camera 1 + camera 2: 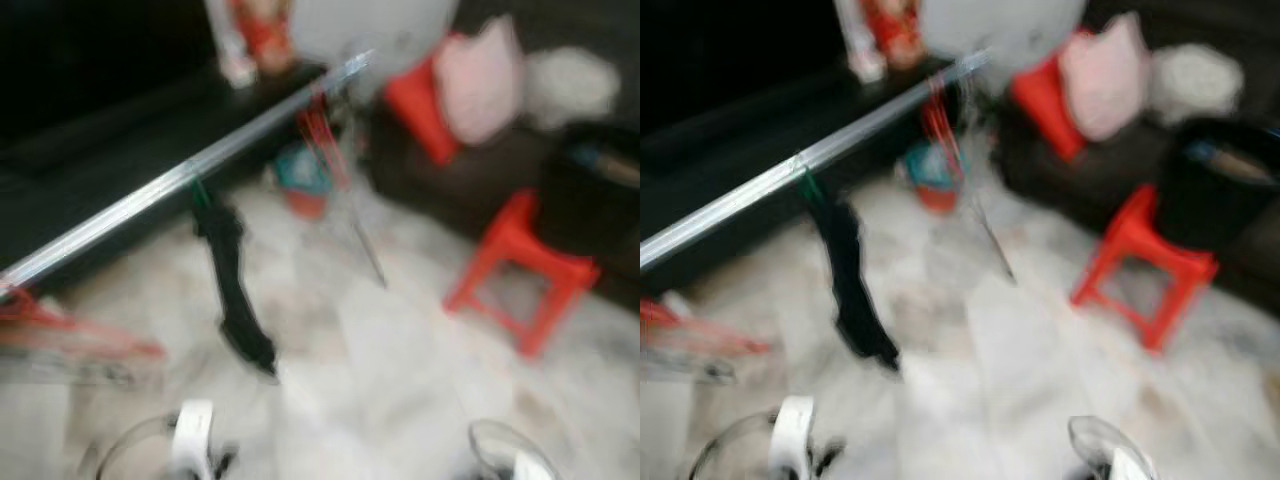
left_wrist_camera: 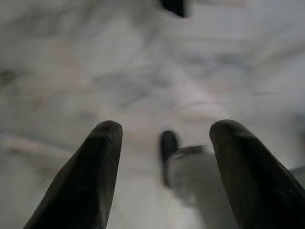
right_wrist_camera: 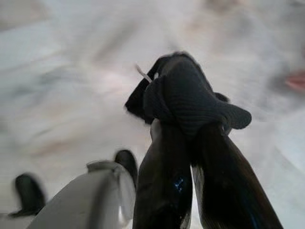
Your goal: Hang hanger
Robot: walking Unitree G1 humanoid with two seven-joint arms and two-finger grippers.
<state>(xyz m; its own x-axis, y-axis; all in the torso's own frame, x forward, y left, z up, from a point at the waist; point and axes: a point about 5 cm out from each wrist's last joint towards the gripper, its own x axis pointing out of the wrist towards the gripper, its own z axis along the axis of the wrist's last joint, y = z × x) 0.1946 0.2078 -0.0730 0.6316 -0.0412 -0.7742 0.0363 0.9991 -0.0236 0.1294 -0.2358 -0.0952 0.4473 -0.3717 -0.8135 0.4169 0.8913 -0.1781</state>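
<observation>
Right end effector (image 3: 190, 129): my fingers pinched on a dark cloth (image 3: 190, 95).
Left end effector (image 2: 164, 138): spread wide, holding nothing.
Rail (image 1: 180, 180): black garment (image 1: 232, 290) hanging.

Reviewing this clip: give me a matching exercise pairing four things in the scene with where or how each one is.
Things:
1. black garment
2. red stool
3. left gripper
4. right gripper

Place or state:
A. shut on a dark ribbed cloth
B. hanging from the silver rail
C. open above the pale floor
D. standing on the floor beside the dark sofa

Pairs: 1-B, 2-D, 3-C, 4-A
</observation>
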